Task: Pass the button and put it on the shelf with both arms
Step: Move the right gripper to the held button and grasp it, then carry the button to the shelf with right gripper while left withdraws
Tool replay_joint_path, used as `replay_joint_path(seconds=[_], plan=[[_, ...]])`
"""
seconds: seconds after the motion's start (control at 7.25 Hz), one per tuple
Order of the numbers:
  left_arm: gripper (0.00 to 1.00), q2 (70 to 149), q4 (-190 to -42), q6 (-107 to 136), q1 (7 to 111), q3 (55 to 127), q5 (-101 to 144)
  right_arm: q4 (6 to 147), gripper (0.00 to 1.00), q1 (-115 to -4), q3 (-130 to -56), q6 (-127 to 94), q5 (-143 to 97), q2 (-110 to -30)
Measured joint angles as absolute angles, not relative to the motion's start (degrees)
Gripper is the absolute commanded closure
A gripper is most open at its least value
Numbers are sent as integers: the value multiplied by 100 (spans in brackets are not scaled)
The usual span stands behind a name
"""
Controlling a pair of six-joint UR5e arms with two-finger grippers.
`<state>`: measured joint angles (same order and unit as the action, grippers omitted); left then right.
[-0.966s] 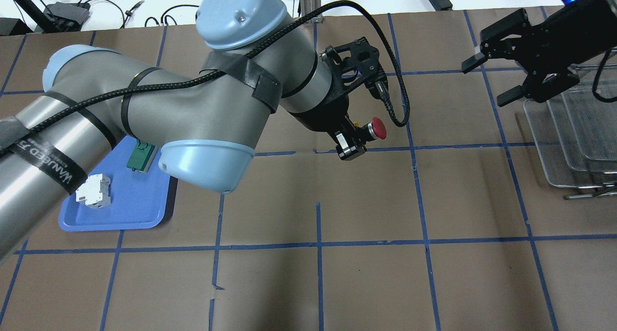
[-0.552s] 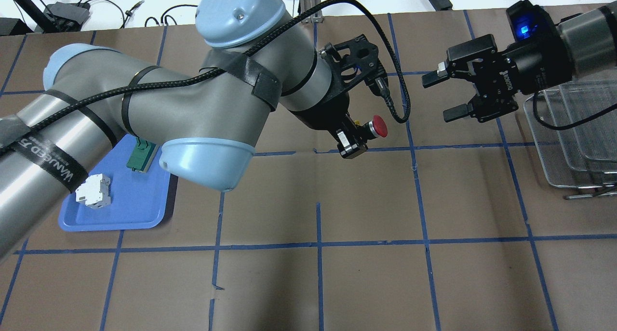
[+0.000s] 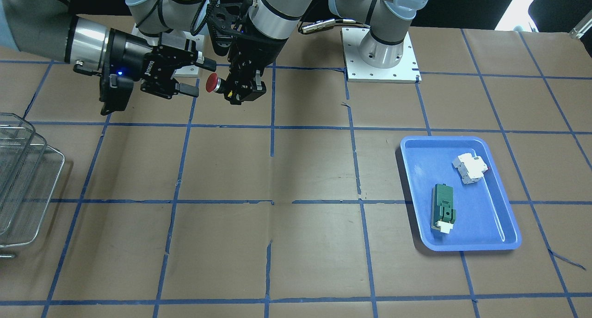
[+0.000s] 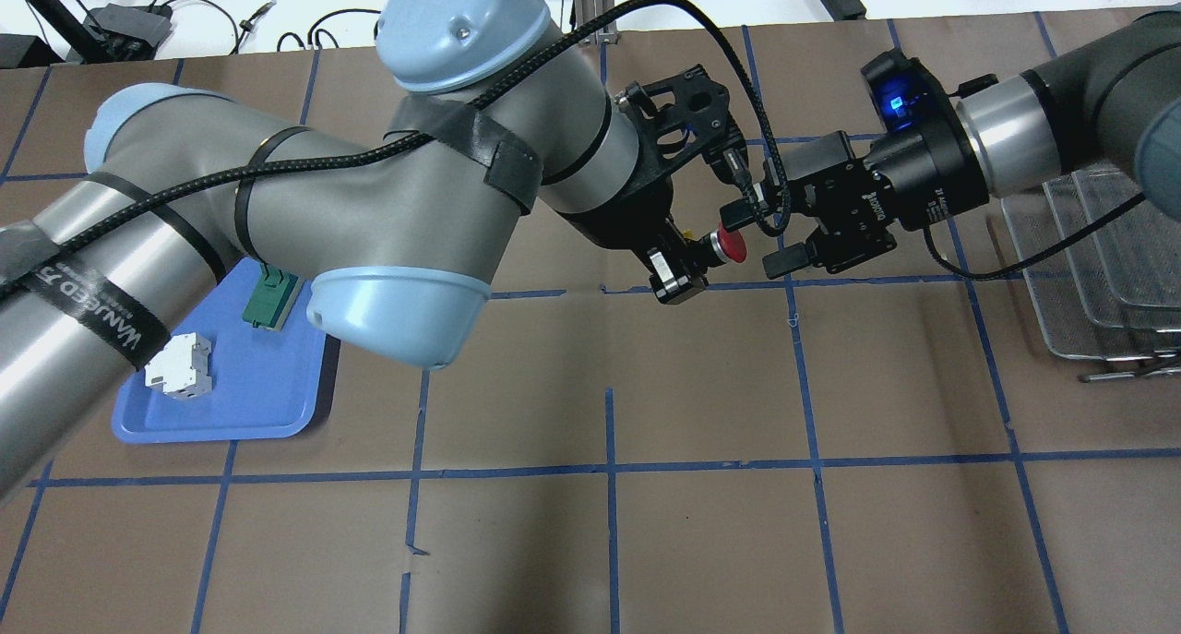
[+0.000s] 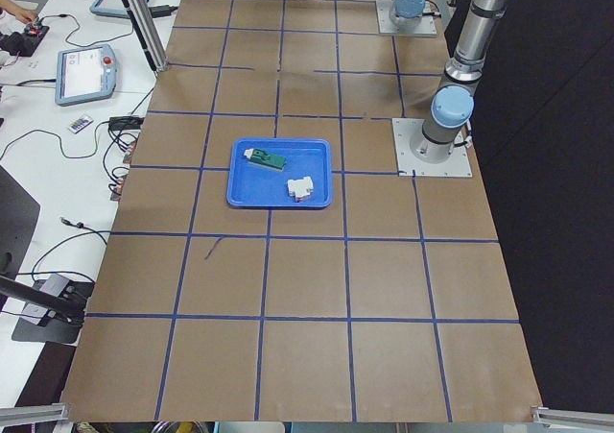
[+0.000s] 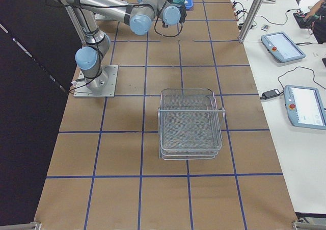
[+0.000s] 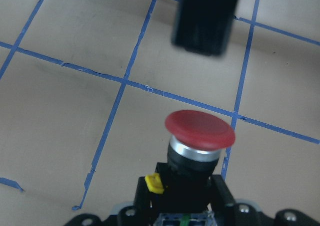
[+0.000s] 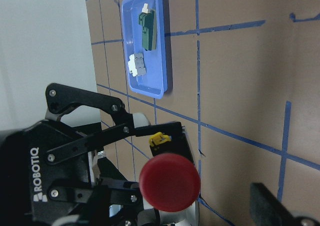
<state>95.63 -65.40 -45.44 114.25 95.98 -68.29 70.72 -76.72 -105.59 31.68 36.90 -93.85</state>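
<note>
**Button held out level, cap at the mouth of the open R jaws**

The table (image 4: 701, 542) is covered in brown paper w/ a blue tape grid (image 4: 609, 468). In the side views a white bench (image 6: 305, 158) runs alongside it, w/ cables and teach pendants (image 6: 283, 46) on it.

The button (image 4: 731, 245) is up off the table, its long axis approx level. Its red cap points straight away from the left gripper (image 4: 694, 254) and toward the right gripper (image 4: 760, 239). In the right wrist view the cap faces the lens nearly full-on, w/ a yellow tab on the black body just behind it.

L jaws are clamped on the black body. The cap and silver collar stick out past the fingertips. R jaws are spread wide w/ nothing in them. The cap sits right at their mouth, roughly btwn the two fingertips. The front-facing view shows a gap on either side of it, and I can make out no contact.

The shelf (image 6: 189, 133) stands on the table well apart from both sets of jaws, back past the R wrist. The blue tray (image 3: 490, 225) lies well apart behind the L jaws, on that arm's side. It holds a white breaker (image 3: 470, 167) and a green terminal block (image 3: 443, 208), near each other but not touching.
</note>
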Motion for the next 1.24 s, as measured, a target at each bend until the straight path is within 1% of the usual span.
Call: replay_joint_path(seconds=[0.28,0.41,0.55,0.69,0.83,0.97,1.1,1.24], plan=[[100,9563,-6539,-4550,11426,9592,-6829,7048,0,-7753,-10578,3254,3702,-9395],[100,9560,-6539,-4552,11426,9590,-6829,7048,7,-7756,-10580,3268,3693,-9389],[100,9559,-6539,-4552,11426,9590,-6829,7066,44,-7755,-10581,3279,3689,-9383],[100,9559,-6539,-4551,11426,9601,-6831,7091,78,-7751,-10581,3282,3695,-9380],[100,9557,-6537,-4547,11426,9609,-6835,7103,87,-7747,-10574,3279,3710,-9380],[100,9555,-6533,-4545,11428,9609,-6837,7106,91,-7745,-10572,3271,3716,-9383],[100,9555,-6531,-4544,11432,9609,-6837,7104,92,-7744,-10572,3268,3710,-9386],[90,9554,-6530,-4542,11433,9612,-6838,7104,92,-7743,-10571,3267,3708,-9386]])
